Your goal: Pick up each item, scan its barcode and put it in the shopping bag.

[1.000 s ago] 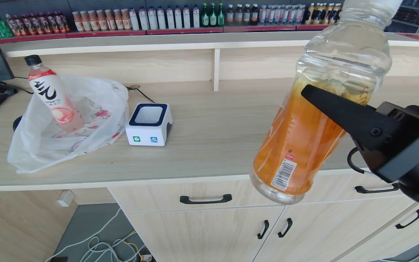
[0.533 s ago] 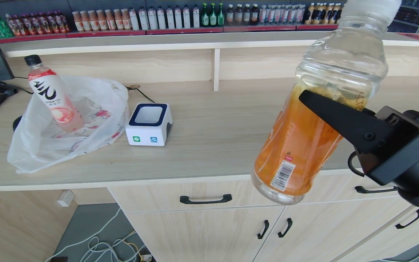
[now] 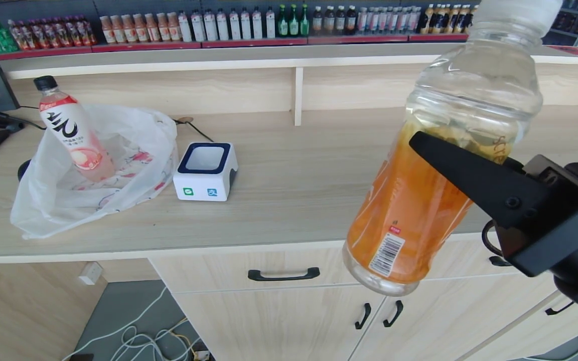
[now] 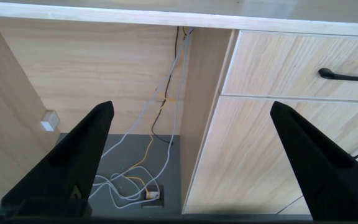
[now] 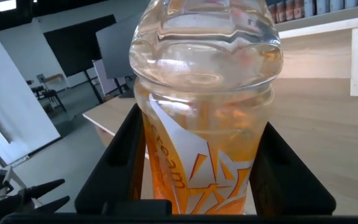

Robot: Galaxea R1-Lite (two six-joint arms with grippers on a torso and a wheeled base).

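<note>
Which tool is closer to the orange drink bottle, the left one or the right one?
Right. The right tool grips the orange bottle, one finger on each side. The left tool hangs open, low before the cabinet.

- Pale wooden counter [image 3: 294, 165] (drawers beneath), lying below the right gripper [image 3: 439, 155].
- White scanner box [image 3: 205, 171] on it, well to the gripper's left.
- Shopping bag [image 3: 53, 200] just beside the scanner, farther from the gripper.
</note>
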